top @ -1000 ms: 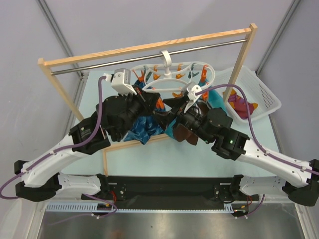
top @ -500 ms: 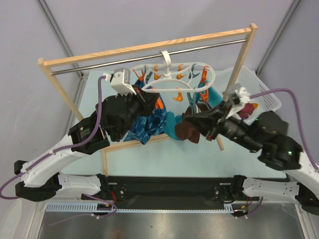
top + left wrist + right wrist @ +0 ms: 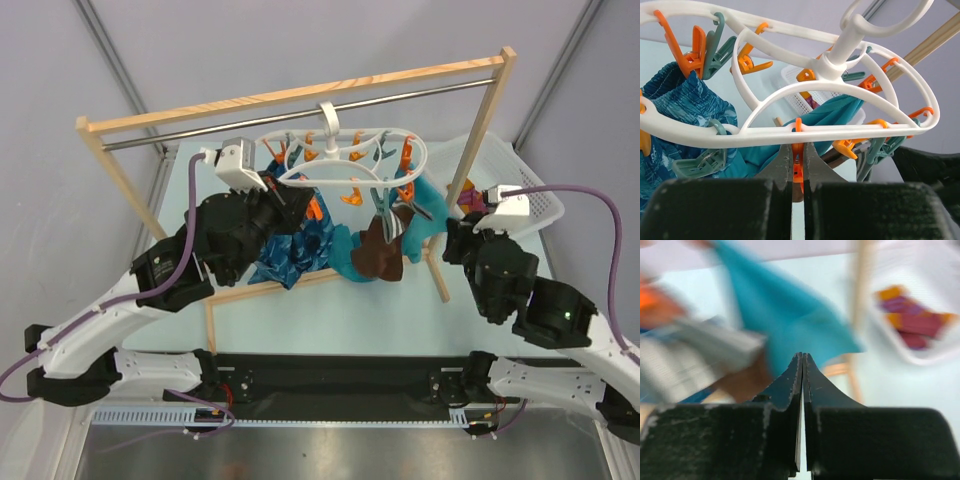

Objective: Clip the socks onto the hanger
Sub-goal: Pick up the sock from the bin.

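Observation:
The white hanger (image 3: 345, 165) (image 3: 840, 85) hangs by its hook from the rack's metal bar. My left gripper (image 3: 300, 205) (image 3: 798, 149) is shut on an orange clip (image 3: 798, 172) on the hanger's near rim. A dark brown sock (image 3: 378, 258) hangs below the clips at the near right of the hanger. Magenta-striped socks (image 3: 917, 322) lie in a white basket (image 3: 900, 352). My right gripper (image 3: 458, 232) (image 3: 802, 357) is shut and holds nothing, off to the right of the hanger. Its wrist view is blurred.
The wooden-framed rack (image 3: 300, 92) spans the table, with its right post (image 3: 470, 160) just beside my right arm. Teal cloth (image 3: 425, 215) and blue patterned cloth (image 3: 300, 250) also hang from the hanger. The white basket (image 3: 535, 195) stands at the far right.
My right arm has pulled back to the right, away from the hanger, and its gripper has gone from open to shut. The brown sock stays hanging. My left gripper kept its hold.

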Motion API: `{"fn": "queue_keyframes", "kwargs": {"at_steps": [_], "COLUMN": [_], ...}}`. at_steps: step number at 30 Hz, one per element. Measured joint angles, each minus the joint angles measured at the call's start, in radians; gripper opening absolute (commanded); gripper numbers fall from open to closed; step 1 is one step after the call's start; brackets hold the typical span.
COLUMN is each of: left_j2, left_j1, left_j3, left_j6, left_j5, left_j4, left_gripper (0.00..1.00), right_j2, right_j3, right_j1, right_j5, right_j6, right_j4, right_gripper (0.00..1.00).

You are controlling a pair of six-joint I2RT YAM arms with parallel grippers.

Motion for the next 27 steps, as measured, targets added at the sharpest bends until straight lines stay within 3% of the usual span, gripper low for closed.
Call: {"fn": "queue_keyframes", "kwargs": {"at_steps": [3, 4, 6, 7, 8, 10, 12, 16, 22, 27], "left_j2": [-0.005, -0.005, -0.005, -0.005, -0.005, -0.005, -0.005, -0.006, -0.035, -0.078], "left_j1": [0.000, 0.000, 0.000, 0.000, 0.000, 0.000, 0.000, 0.000, 0.000, 0.000], "left_j3": [0.000, 0.000, 0.000, 0.000, 0.000, 0.000, 0.000, -0.005, -0.056, -0.087], "left_j6": [0.000, 0.001, 0.003, 0.004, 0.008, 0.010, 0.010, 0.011, 0.023, 0.027], "left_j5": [0.000, 0.001, 0.001, 0.001, 0.001, 0.002, 0.006, 0.015, 0.020, 0.025], "left_j4": [-0.002, -0.002, -0.002, -0.002, -0.002, -0.002, -0.002, 0.006, 0.060, 0.082], "left_gripper": [0.00, 0.00, 0.00, 0.00, 0.00, 0.00, 0.00, 0.00, 0.00, 0.00], "right_j2": [0.001, 0.014, 0.055, 0.081, 0.100, 0.155, 0.245, 0.504, 1.000, 1.287], "right_j3": [-0.067, -0.071, -0.069, -0.074, -0.090, -0.130, -0.146, -0.106, 0.061, 0.247], "right_j1": [-0.130, -0.249, -0.553, -0.642, -0.849, -1.073, -1.223, -1.345, -1.435, -1.451], "right_j5": [0.116, 0.108, 0.001, -0.075, -0.159, -0.302, -0.447, -0.682, -1.051, -1.201], "right_j6": [-0.036, -0.039, -0.023, -0.016, -0.003, 0.019, 0.045, 0.075, 0.112, 0.111], "right_j4": [0.036, 0.049, 0.073, 0.086, 0.114, 0.164, 0.191, 0.300, 0.458, 0.475], "right_gripper": [0.00, 0.00, 0.00, 0.00, 0.00, 0.02, 0.13, 0.45, 0.64, 0.68]}}
